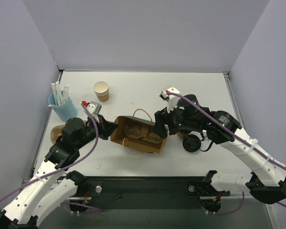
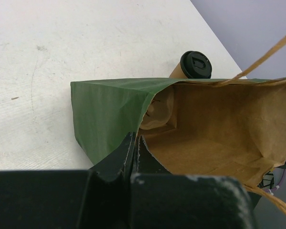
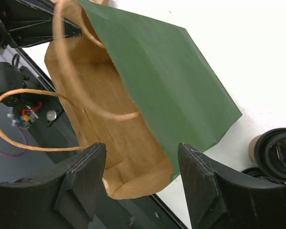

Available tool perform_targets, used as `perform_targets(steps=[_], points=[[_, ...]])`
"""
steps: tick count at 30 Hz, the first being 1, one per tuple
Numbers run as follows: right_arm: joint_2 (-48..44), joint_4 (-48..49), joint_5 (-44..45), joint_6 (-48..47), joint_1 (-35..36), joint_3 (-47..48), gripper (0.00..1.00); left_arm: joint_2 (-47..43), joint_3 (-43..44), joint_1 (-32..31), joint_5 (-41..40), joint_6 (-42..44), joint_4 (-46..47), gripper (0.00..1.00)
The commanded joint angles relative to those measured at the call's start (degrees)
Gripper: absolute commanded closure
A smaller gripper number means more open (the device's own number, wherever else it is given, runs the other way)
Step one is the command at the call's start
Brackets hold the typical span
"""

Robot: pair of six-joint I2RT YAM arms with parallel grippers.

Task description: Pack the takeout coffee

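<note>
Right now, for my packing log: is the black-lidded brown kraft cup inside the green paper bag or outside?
Outside: the black-lidded brown kraft cup sits beyond the green paper bag.

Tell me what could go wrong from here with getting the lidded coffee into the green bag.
1. The left gripper pinches only the thin rim of the green bag; it might slip or tear.
2. A twine handle loops across the mouth and could snag the takeout coffee.
3. The coffee sits near the open right gripper, which could knock it.
</note>
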Motion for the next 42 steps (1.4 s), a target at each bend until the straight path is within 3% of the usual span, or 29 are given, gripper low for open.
perform_targets(steps=[1, 6, 11, 12, 13, 14, 21, 29, 38, 42], points=[[1.65, 2.28, 6.31, -2.31, 1.55, 1.17, 0.38, -1.06, -0.21, -0.18, 1.24, 0.81, 0.74, 1.0], [4.81, 3.78, 12.11, -2.92, 2.0, 3.54, 0.45, -0.97, -0.56, -0.26, 1.15, 0.9, 0.39, 1.0], [6.57, 6.14, 10.28, -4.94, 2.26, 3.99, 0.52, -0.62, -0.74, -0.26, 0.44, 0.63, -0.14, 1.0], [6.84, 7.11, 9.93, -5.56, 2.35, 3.46, 0.6, -0.54, -0.56, -0.26, 0.36, 0.28, -0.05, 1.0], [6.93, 8.25, 9.57, -7.13, 2.43, 3.11, 0.88, -0.19, -0.48, -0.26, 0.1, -0.07, 0.12, 1.0], [7.28, 10.35, 9.48, -8.02, 2.44, 3.02, 1.0, 0.08, -0.21, -0.26, -0.26, -0.51, 0.21, 1.0], [10.44, 12.74, 9.31, -15.23, 3.14, 11.81, 1.0, 0.7, 4.71, -0.26, -4.74, 0.1, -2.25, 1.0], [3.69, 23.44, 9.3, -17.6, 4.28, -7.42, 1.0, -0.89, 0.49, -0.26, -6.93, -0.6, -3.04, 1.0], [5.87, 25.49, 12.12, -26.13, 4.02, 0.64, 1.0, 2.8, 9.01, -0.26, -10.28, 3.61, -3.39, 1.0], [4.12, 28.03, 12.47, -26.31, 3.93, -1.45, 1.0, 2.02, 10.6, -0.35, -13.44, 6.43, -2.87, 1.0]])
